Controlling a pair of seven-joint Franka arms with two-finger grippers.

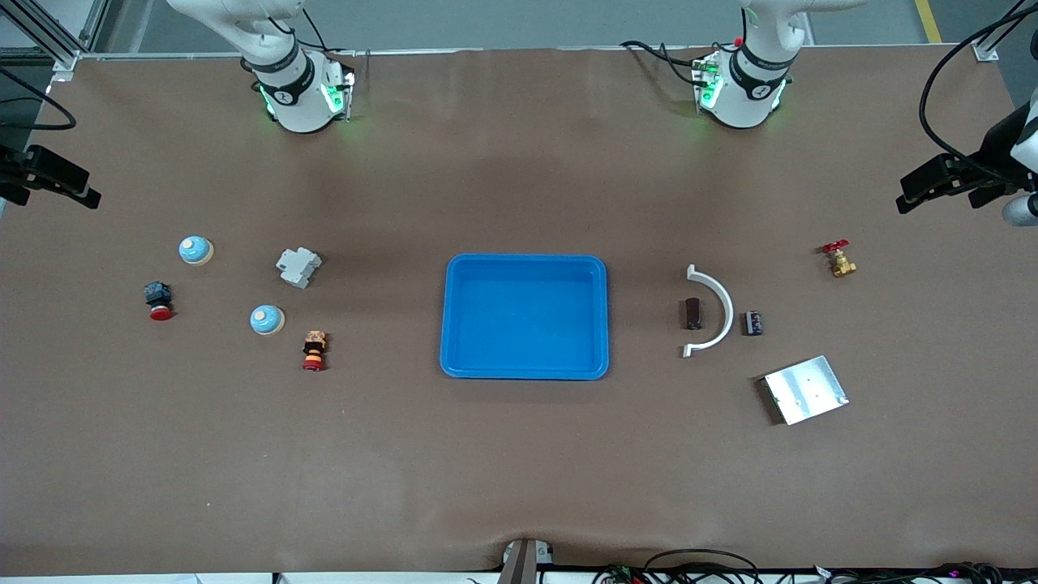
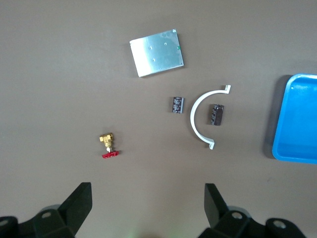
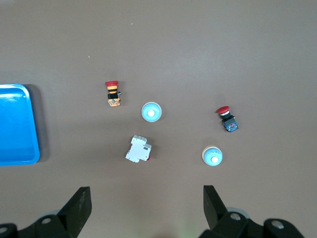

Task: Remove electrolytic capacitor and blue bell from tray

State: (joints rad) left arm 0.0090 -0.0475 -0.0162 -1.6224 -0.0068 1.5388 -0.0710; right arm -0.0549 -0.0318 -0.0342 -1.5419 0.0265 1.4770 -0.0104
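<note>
- The blue tray (image 1: 525,316) sits at the table's centre with nothing in it.
- Two capacitors lie toward the left arm's end: a dark one (image 1: 694,313) inside the curve of a white arc-shaped bracket (image 1: 714,311), and a smaller one (image 1: 755,323) just outside that curve, at the bracket's 3 o'clock in the front view.
- Two blue bells stand toward the right arm's end: one (image 1: 195,250) at 10 o'clock from the other (image 1: 267,319), well apart.
- The left gripper (image 2: 148,208) hangs high over its end of the table, fingers spread wide, holding nothing.
- The right gripper (image 3: 147,208) hangs high over its own end, fingers likewise wide apart and bare.
</note>
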